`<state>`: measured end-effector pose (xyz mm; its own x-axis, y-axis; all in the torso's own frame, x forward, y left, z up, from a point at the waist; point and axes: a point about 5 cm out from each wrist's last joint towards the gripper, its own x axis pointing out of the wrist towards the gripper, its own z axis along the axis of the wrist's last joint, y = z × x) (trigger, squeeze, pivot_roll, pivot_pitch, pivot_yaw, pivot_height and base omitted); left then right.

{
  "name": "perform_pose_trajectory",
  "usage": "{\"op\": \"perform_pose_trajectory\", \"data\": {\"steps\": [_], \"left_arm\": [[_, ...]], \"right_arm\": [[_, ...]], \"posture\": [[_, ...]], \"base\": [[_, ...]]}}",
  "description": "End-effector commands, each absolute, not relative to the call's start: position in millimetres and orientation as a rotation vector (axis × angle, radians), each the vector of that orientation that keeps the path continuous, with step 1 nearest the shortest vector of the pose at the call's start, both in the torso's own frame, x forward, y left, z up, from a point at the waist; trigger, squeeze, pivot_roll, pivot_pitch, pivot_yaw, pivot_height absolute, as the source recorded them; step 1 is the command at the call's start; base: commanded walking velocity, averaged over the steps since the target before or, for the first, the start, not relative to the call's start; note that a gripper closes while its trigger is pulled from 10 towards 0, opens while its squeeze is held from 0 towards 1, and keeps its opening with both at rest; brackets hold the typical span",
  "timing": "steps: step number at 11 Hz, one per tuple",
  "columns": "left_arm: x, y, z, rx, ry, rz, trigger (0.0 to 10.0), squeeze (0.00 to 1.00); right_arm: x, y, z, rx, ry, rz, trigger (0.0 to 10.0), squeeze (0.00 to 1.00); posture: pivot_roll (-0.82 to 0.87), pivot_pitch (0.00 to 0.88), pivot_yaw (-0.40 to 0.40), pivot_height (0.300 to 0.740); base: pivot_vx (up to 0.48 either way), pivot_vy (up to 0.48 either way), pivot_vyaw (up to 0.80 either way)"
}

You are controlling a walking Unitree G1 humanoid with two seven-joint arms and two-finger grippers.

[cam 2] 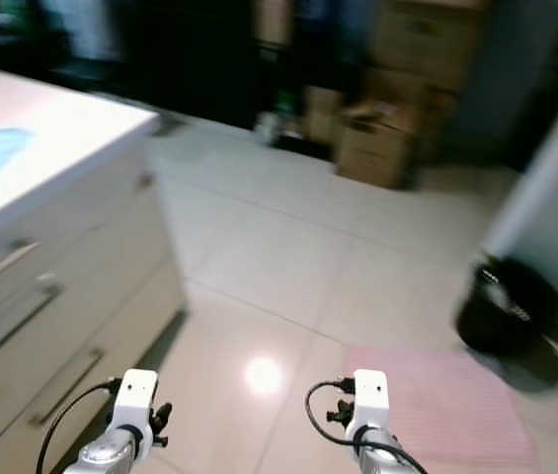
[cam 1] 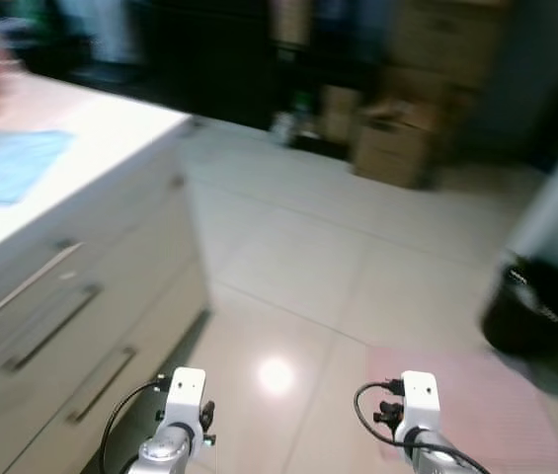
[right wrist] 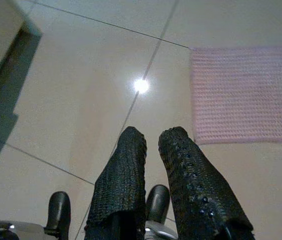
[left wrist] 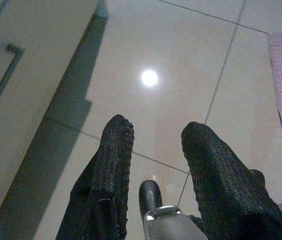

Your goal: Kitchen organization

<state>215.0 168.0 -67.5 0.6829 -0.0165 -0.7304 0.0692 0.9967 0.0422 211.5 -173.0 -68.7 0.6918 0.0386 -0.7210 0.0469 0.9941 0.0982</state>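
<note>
1. Left gripper (left wrist: 153, 135): hangs over the tiled floor (cam 1: 308, 267), fingers parted, holding nothing.
2. Right gripper (right wrist: 153, 137): fingers a narrow gap apart, empty, near the pink mat (right wrist: 243, 95).
3. White counter (cam 1: 81, 148) with drawers, at the robot's left, bears a blue cloth (cam 1: 7, 163); its left edge is cut off.
4. Background cardboard boxes (cam 1: 397, 138) and a black bin (cam 1: 535, 316) are blurred.

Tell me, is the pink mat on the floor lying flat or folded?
Flat. The pink mat lies spread on the tiles, its edges straight, with no fold visible.
</note>
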Motion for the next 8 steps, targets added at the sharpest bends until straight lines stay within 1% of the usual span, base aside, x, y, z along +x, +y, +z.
{"op": "perform_pose_trajectory", "data": {"steps": [1, 8], "left_arm": [[212.6, 171.3, -68.6, 0.061, 0.823, -0.03, 10.0, 0.0], [208.4, 173.2, -70.8, 0.075, 0.831, -0.022, 10.0, 0.0]], "right_arm": [[209.6, -171.6, -69.9, 0.105, 0.814, 0.007, 10.0, 0.0], [205.1, -166.9, -72.7, 0.111, 0.829, 0.028, 10.0, 0.0]], "posture": [[0.12, 0.0, -0.003, 0.74], [0.12, 0.0, 0.001, 0.74]], "base": [[0.0, 0.0, 0.8], [0.0, 0.0, 0.8]]}}
